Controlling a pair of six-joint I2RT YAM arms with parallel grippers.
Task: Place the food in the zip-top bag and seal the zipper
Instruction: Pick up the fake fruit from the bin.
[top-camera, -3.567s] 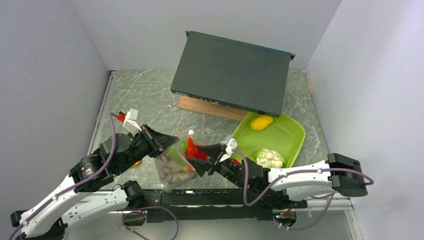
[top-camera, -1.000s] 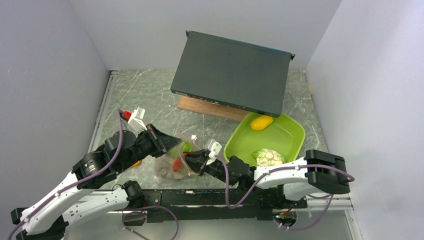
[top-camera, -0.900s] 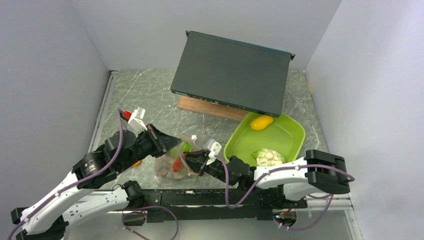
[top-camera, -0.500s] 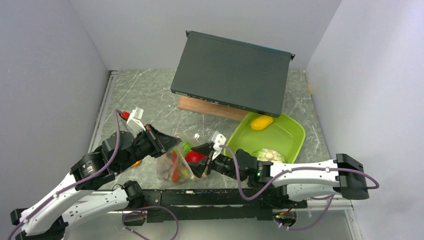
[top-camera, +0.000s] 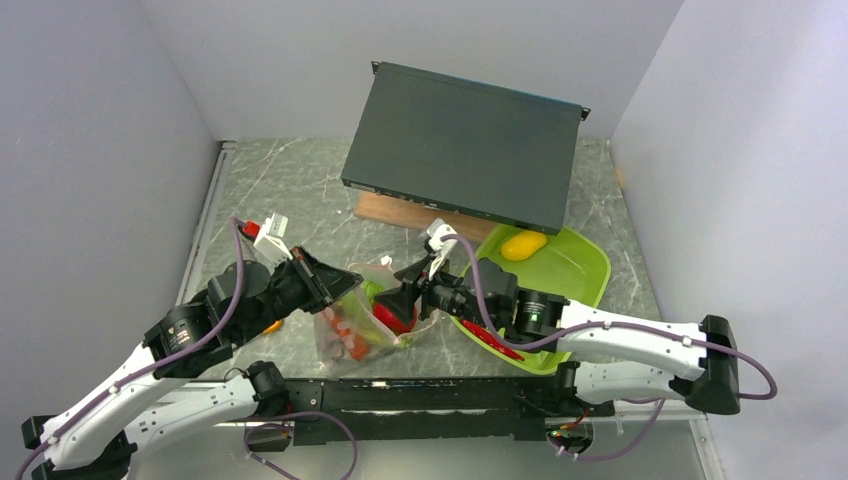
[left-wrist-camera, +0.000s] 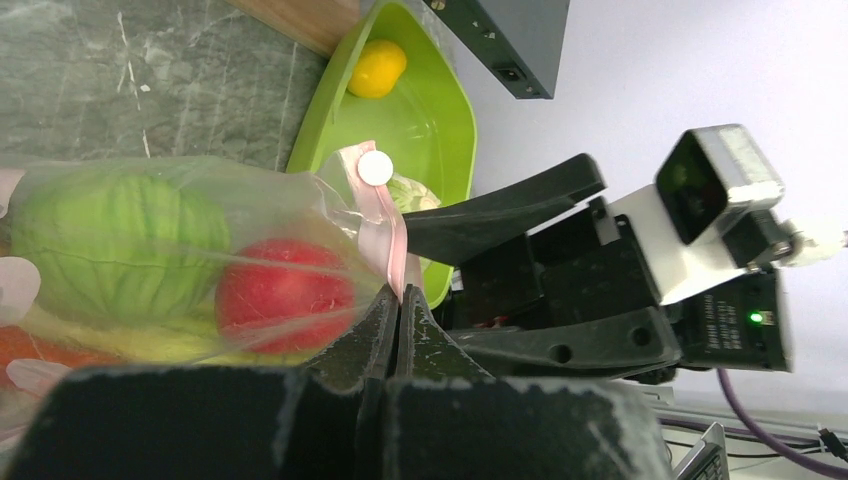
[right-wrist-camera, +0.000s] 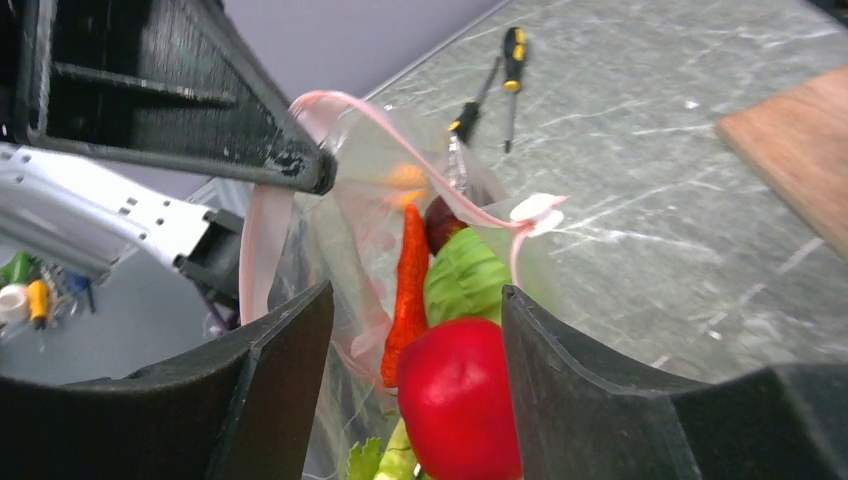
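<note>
My left gripper (top-camera: 350, 287) is shut on the pink zipper (left-wrist-camera: 385, 235) at the mouth of the zip-top bag (top-camera: 350, 330), holding it up. Through the clear plastic I see food: a red tomato (left-wrist-camera: 285, 295), a green cabbage (left-wrist-camera: 110, 245) and an orange carrot (right-wrist-camera: 410, 280). My right gripper (right-wrist-camera: 417, 295) stands open at the bag's mouth. The tomato (right-wrist-camera: 460, 400) lies between its fingers, with a gap on the left side. A yellow fruit (top-camera: 523, 244) lies in the lime-green tray (top-camera: 585, 265); my right arm crosses over that tray.
A black flat box (top-camera: 465, 140) rests tilted on a wooden board (top-camera: 400, 212) at the back. Two yellow-handled screwdrivers (right-wrist-camera: 510, 60) lie on the marble table beyond the bag. Grey walls close in on the left, back and right.
My right gripper stayed open and rose a little, leaving the tomato at the bag's mouth. The left gripper kept its hold on the zipper.
</note>
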